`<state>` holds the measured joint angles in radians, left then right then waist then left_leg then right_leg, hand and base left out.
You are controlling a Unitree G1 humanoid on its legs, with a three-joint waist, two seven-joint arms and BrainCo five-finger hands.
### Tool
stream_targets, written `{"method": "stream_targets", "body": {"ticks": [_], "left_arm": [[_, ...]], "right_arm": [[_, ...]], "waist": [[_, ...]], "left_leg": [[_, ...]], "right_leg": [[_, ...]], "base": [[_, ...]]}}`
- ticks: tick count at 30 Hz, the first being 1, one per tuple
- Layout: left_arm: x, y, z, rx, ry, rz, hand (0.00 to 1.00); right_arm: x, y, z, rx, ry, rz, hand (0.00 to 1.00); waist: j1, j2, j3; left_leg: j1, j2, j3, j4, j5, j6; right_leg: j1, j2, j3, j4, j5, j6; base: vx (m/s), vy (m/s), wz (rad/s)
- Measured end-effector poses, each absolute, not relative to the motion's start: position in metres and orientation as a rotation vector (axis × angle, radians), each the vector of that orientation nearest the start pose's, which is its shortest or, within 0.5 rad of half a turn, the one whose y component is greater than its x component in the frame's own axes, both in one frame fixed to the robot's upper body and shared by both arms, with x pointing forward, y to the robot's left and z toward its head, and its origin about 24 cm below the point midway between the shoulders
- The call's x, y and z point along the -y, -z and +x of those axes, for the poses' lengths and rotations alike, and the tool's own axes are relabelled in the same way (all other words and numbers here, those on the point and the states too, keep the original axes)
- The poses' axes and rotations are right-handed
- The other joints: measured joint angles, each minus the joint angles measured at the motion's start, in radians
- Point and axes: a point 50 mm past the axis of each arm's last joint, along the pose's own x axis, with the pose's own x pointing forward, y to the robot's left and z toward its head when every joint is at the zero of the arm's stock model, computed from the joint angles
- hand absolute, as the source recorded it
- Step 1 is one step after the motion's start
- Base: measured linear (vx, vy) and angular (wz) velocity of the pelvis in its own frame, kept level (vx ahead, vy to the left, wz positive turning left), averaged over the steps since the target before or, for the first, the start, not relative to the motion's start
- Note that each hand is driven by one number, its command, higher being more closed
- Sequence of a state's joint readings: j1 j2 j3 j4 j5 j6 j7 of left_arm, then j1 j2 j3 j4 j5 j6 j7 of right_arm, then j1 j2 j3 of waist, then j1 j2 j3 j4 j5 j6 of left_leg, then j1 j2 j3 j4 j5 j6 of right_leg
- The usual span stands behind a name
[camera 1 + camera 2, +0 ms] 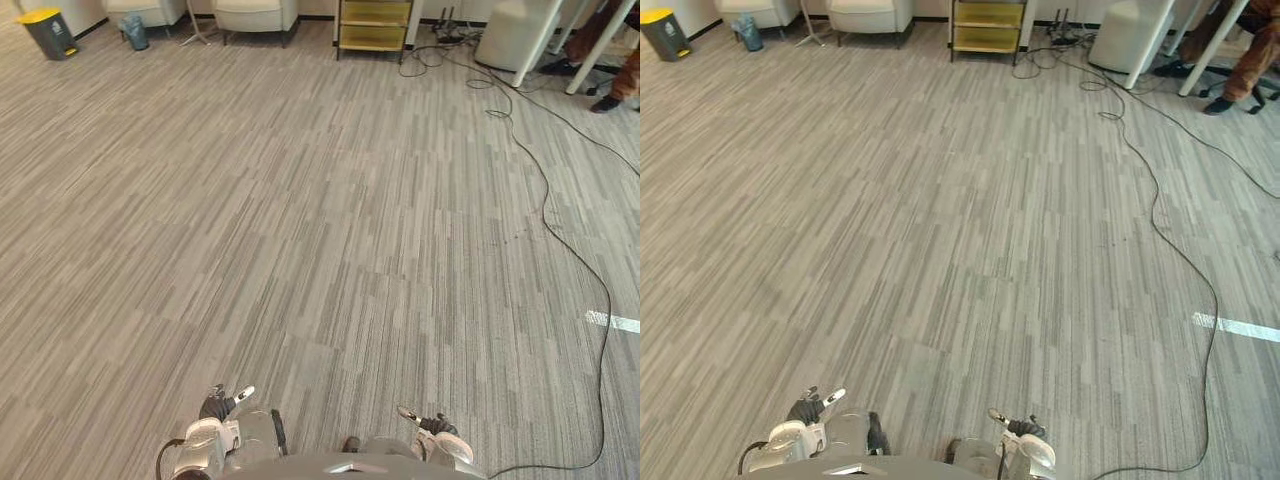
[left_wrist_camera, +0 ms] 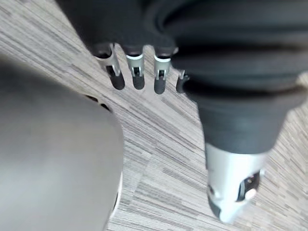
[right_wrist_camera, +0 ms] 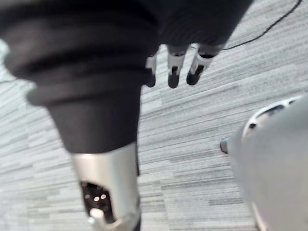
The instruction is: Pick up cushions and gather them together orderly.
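Carpet (image 1: pixel 300 250) covers the whole floor. It is grey, with thin stripes that run from the robot toward the far side of the room.

At the far side, a dark bin with a yellow lid (image 1: pixel 47 32) stands on the left. Next to it are two white armchairs (image 1: pixel 255 15), then a yellow shelf (image 1: pixel 372 25). White table legs (image 1: pixel 540 40) slant down on the right. A short white strip (image 1: pixel 612 321) lies on the carpet near the right edge.

The left hand (image 1: pixel 220 405) and the right hand (image 1: pixel 435 425) hang low, close to the robot, well apart from each other. In the left wrist view, the left hand's fingers (image 2: pixel 136 77) point straight down at the carpet and hold nothing. The right hand's fingers (image 3: pixel 174 72) also hang straight over the bare carpet, and that hand holds nothing either.

The armchairs are cut off at the top, so just their seats and legs show. A person (image 1: pixel 625 75) sits by the table, but just a leg and a dark shoe (image 1: pixel 604 103) can be seen. A small bluish thing (image 1: pixel 134 30) by the left armchair is too far away to make out.
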<state>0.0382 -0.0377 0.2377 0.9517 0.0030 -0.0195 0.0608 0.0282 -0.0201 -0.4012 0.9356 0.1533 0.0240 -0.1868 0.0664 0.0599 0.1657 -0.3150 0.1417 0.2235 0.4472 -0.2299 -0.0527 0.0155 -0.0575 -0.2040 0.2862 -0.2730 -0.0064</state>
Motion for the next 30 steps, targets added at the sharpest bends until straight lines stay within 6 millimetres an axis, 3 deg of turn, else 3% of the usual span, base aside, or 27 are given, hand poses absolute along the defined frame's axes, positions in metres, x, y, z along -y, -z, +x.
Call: {"method": "stream_targets", "body": {"ticks": [1, 2, 3, 4, 5, 6, 7, 9, 11, 13, 16, 17, 19, 20, 21, 22, 23, 25, 26, 27, 29, 30], "left_arm": [[-0.173, 0.15, 0.129, -0.969, -0.272, -0.115, 0.0], [-0.173, 0.15, 0.129, -0.97, -0.273, -0.116, 0.0], [-0.174, 0.151, 0.128, -0.975, -0.275, -0.116, 0.0], [-0.177, 0.15, 0.128, -0.974, -0.28, -0.109, 0.0], [-0.182, 0.15, 0.127, -0.974, -0.292, -0.101, 0.0], [-0.186, 0.15, 0.126, -0.979, -0.3, -0.093, 0.0], [-0.188, 0.151, 0.125, -0.983, -0.299, -0.088, 0.0], [-0.188, 0.153, 0.123, -1.014, -0.273, -0.06, 0.0], [-0.187, 0.154, 0.122, -1.023, -0.264, -0.056, 0.0], [-0.186, 0.154, 0.123, -1.027, -0.261, -0.057, 0.0], [-0.182, 0.154, 0.125, -1.024, -0.244, -0.053, 0.0], [-0.18, 0.154, 0.125, -1.028, -0.241, -0.057, 0.0], [-0.176, 0.156, 0.123, -1.043, -0.223, -0.052, 0.0], [-0.175, 0.157, 0.122, -1.05, -0.213, -0.047, 0.0], [-0.177, 0.157, 0.121, -1.052, -0.211, -0.04, 0.0], [-0.177, 0.157, 0.121, -1.057, -0.212, -0.04, 0.0], [-0.17, 0.159, 0.119, -1.076, -0.201, -0.057, 0.0], [-0.161, 0.16, 0.12, -1.08, -0.192, -0.073, 0.0], [-0.158, 0.16, 0.12, -1.082, -0.193, -0.085, 0.0], [-0.157, 0.16, 0.12, -1.081, -0.193, -0.089, 0.0], [-0.161, 0.158, 0.124, -1.059, -0.212, -0.093, 0.0], [-0.165, 0.156, 0.127, -1.036, -0.234, -0.103, 0.0]], "right_arm": [[0.22, 0.147, 0.12, -0.974, 0.632, 0.229, 0.0], [0.218, 0.148, 0.118, -0.982, 0.633, 0.234, 0.0], [0.216, 0.149, 0.116, -0.987, 0.633, 0.24, 0.0], [0.214, 0.149, 0.116, -0.99, 0.634, 0.249, 0.0], [0.206, 0.152, 0.11, -1.009, 0.637, 0.277, 0.0], [0.201, 0.153, 0.108, -1.012, 0.643, 0.299, 0.0], [0.2, 0.153, 0.108, -1.012, 0.644, 0.304, 0.0], [0.201, 0.151, 0.111, -0.993, 0.638, 0.303, 0.0], [0.203, 0.15, 0.114, -0.98, 0.634, 0.3, 0.0], [0.203, 0.148, 0.117, -0.963, 0.632, 0.302, 0.0], [0.205, 0.144, 0.127, -0.933, 0.628, 0.303, 0.0], [0.208, 0.144, 0.128, -0.931, 0.634, 0.3, 0.0], [0.213, 0.142, 0.131, -0.92, 0.637, 0.289, 0.0], [0.214, 0.143, 0.127, -0.932, 0.643, 0.288, 0.0], [0.214, 0.145, 0.122, -0.943, 0.658, 0.299, 0.0], [0.217, 0.146, 0.118, -0.951, 0.66, 0.286, 0.0], [0.224, 0.143, 0.126, -0.938, 0.664, 0.275, 0.0], [0.227, 0.142, 0.13, -0.926, 0.682, 0.294, 0.0], [0.228, 0.142, 0.129, -0.926, 0.677, 0.291, 0.0], [0.228, 0.142, 0.13, -0.922, 0.672, 0.292, 0.0], [0.227, 0.143, 0.128, -0.929, 0.664, 0.292, 0.0], [0.225, 0.143, 0.126, -0.935, 0.654, 0.284, 0.0]], "waist": [[0.006, -0.002, -0.003], [0.021, -0.012, -0.011], [0.023, -0.02, -0.022], [0.022, -0.028, -0.038], [0.02, -0.061, -0.058], [0.021, -0.083, -0.066], [0.021, -0.089, -0.067], [0.007, -0.096, -0.061], [0.007, -0.085, -0.051], [0.002, -0.086, -0.051], [-0.024, -0.085, -0.047], [-0.03, -0.081, -0.043], [-0.045, -0.064, -0.034], [-0.058, -0.061, -0.031], [-0.066, -0.07, -0.027], [-0.074, -0.073, -0.022], [-0.066, -0.024, -0.006], [-0.067, 0.002, -0.004], [-0.066, 0.019, -0.007], [-0.067, 0.021, -0.007], [-0.069, 0.028, -0.003], [-0.063, 0.028, 0.003]], "left_leg": [[-0.001, -0.012, -0.009, -0.062, 0.042, -0.001], [0.011, -0.027, -0.005, -0.085, 0.127, 0.004], [0.012, -0.042, -0.002, -0.079, 0.148, 0.039], [0.01, -0.054, 0.008, -0.06, 0.114, 0.057], [-0.001, -0.07, 0.033, -0.01, 0.049, 0.079], [0.021, -0.087, 0.051, 0.019, 0.005, 0.101], [0.039, -0.095, 0.056, 0.026, -0.015, 0.11], [0.165, -0.122, 0.062, 0.024, -0.069, 0.136], [0.271, -0.129, 0.056, -0.006, -0.084, 0.146], [0.366, -0.128, 0.049, -0.062, -0.094, 0.15], [0.472, -0.121, 0.046, -0.161, -0.119, 0.126], [0.516, -0.115, 0.047, -0.206, -0.12, 0.124], [0.57, -0.089, 0.028, -0.245, -0.119, 0.124], [0.591, -0.081, 0.004, -0.262, -0.119, 0.123], [0.621, -0.085, -0.027, -0.285, -0.116, 0.114], [0.652, -0.078, -0.058, -0.299, -0.11, 0.097], [0.663, -0.048, -0.088, -0.291, -0.076, 0.063], [0.665, -0.028, -0.143, -0.248, -0.014, 0.027], [0.644, 0.0, -0.164, -0.156, 0.022, 0.001], [0.622, 0.011, -0.176, -0.091, 0.04, -0.007], [0.459, 0.052, -0.244, 0.274, 0.195, -0.072], [0.345, 0.072, -0.245, 0.506, 0.194, -0.081]], "right_leg": [[0.006, -0.01, 0.015, -0.005, -0.009, 0.016], [0.027, -0.024, 0.055, -0.024, -0.022, 0.039], [0.037, -0.035, 0.072, -0.042, -0.026, 0.044], [0.046, -0.05, 0.085, -0.057, -0.028, 0.047], [0.052, -0.074, 0.099, -0.045, -0.019, 0.05], [0.035, -0.104, 0.12, 0.035, -0.02, 0.079], [0.017, -0.116, 0.132, 0.107, -0.021, 0.094], [-0.128, -0.154, 0.175, 0.598, 0.04, 0.204], [-0.199, -0.162, 0.132, 0.809, 0.041, 0.178], [-0.26, -0.165, 0.052, 0.856, 0.023, 0.128], [-0.387, -0.161, -0.068, 0.733, -0.014, 0.073], [-0.423, -0.149, -0.115, 0.605, -0.017, 0.05], [-0.455, -0.103, -0.135, 0.343, 0.047, 0.028], [-0.463, -0.087, -0.119, 0.192, 0.125, 0.031], [-0.46, -0.076, -0.078, 0.037, 0.246, 0.033], [-0.43, -0.069, -0.067, 0.017, 0.399, 0.012], [-0.437, -0.043, -0.068, 0.086, 0.33, -0.009], [-0.452, -0.036, -0.078, 0.192, 0.226, -0.017], [-0.427, -0.01, -0.087, 0.21, 0.18, -0.03], [-0.409, -0.001, -0.094, 0.209, 0.162, -0.03], [-0.316, 0.037, -0.112, 0.16, 0.118, -0.039], [-0.243, 0.064, -0.112, 0.12, 0.107, -0.053]], "base": [[0.41, 0.279, -0.67], [0.38, 0.247, -0.61], [0.42, 0.262, -0.55], [0.59, 0.319, -0.37], [0.59, 0.312, -0.33], [0.69, 0.363, -0.29], [0.54, 0.278, -0.15], [0.59, 0.229, 0.02], [0.49, 0.086, 0.02], [0.46, 0.029, 0.05], [0.46, -0.035, 0.12], [0.5, -0.098, 0.12], [0.52, -0.156, 0.32], [0.57, -0.242, 0.59], [0.71, -0.32, 0.64], [0.69, -0.334, 0.32], [0.56, -0.281, 0.07], [0.52, -0.283, -0.04], [0.53, -0.267, -0.02], [0.53, -0.234, 0.03], [0.51, -0.174, 0.07], [0.51, -0.119, -0.04]]}}
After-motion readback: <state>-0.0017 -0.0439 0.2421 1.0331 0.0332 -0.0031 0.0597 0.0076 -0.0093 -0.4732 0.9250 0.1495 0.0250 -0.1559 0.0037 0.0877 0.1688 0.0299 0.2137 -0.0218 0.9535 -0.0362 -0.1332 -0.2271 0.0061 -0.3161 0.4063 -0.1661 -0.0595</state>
